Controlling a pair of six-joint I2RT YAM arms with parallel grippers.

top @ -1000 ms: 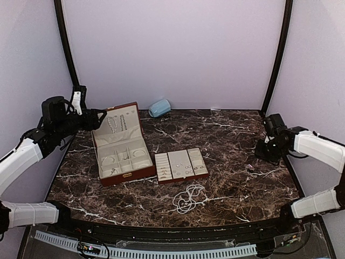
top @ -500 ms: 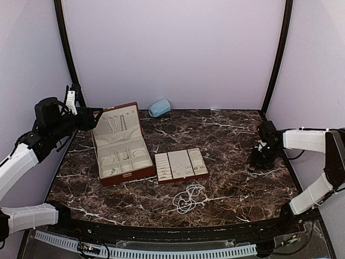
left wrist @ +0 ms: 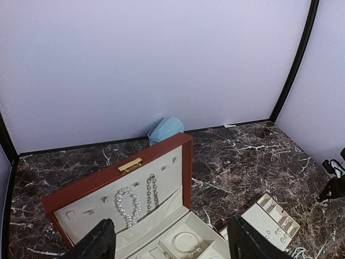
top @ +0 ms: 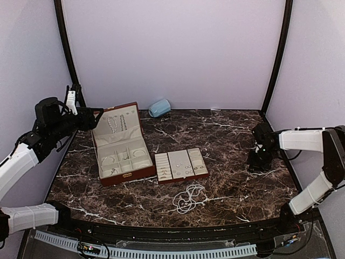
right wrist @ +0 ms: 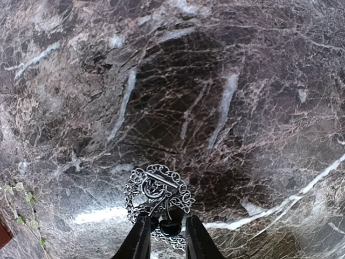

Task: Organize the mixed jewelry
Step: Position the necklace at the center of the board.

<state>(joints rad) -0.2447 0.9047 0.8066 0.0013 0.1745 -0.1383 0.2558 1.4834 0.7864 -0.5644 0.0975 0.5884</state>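
A silvery chain bracelet [right wrist: 156, 186] with a toggle clasp lies heaped on the marble. My right gripper [right wrist: 167, 220] points down over it, its jaws a narrow gap apart astride the heap's near edge; it stands at the table's right side [top: 257, 160]. A pearl strand [top: 188, 198] lies loose at front centre. The reddish-brown case [top: 128, 177] stands open, with a pearl strand [left wrist: 128, 208] and a chain [left wrist: 151, 191] hung in its lid and a bangle [left wrist: 186, 243] in a compartment. My left gripper [left wrist: 170, 221] hovers open, left of and above the case.
A cream tray insert [top: 178, 157] holding small rings and earrings sits right of the case. A pale blue rounded object [top: 159, 108] lies by the back wall. Black frame posts stand at both back corners.
The right arm swung its wrist down and left to the table by the chain bracelet, and its jaws narrowed. The left arm drew back slightly from the case lid, still open.
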